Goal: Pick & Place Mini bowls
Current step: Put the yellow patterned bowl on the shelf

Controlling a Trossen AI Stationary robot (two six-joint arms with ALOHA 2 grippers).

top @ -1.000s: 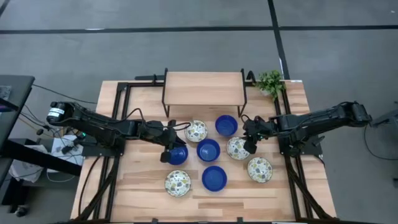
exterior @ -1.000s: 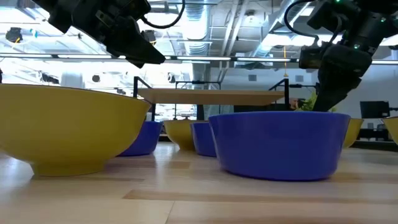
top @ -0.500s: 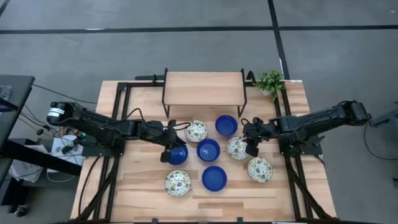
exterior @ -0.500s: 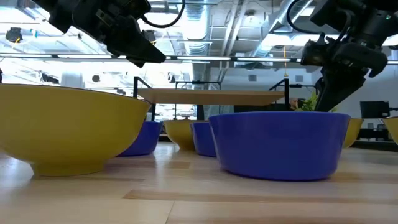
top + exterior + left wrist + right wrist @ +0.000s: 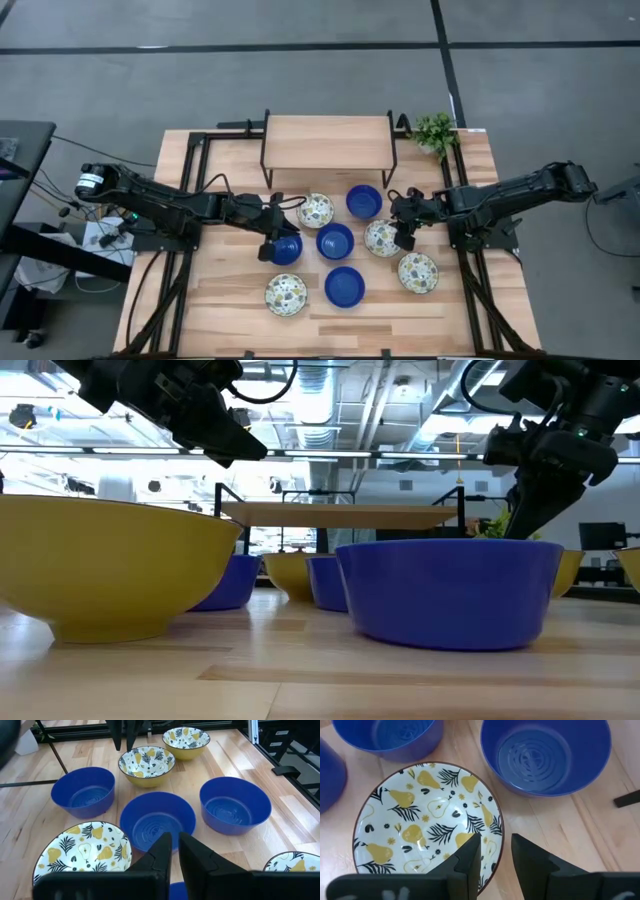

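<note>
Eight mini bowls sit on their bases mid-table, four cobalt blue and four white with a yellow-and-black leaf pattern. My left gripper [image 5: 272, 243] hangs raised over the left blue bowl [image 5: 286, 249]. It is shut to a thin slit [image 5: 175, 851] and holds nothing. My right gripper [image 5: 403, 240] is open at the patterned bowl [image 5: 383, 238] right of centre. Its fingers [image 5: 496, 851] stand either side of that bowl's rim [image 5: 499, 827], one over the inside and one outside. In the low view the near blue bowl [image 5: 450, 590] hides its fingertips.
A wooden shelf on a black frame [image 5: 327, 143] stands at the far side, with a small green plant [image 5: 435, 130] at the far right corner. Black rails [image 5: 470, 260] run along both table sides. Bare wood [image 5: 340, 325] lies along the near edge.
My right gripper has shifted a little toward the near edge, over the patterned bowl's rim, and has tipped slightly; it has held still for the last half second. The bowls and my left gripper have stayed put.
</note>
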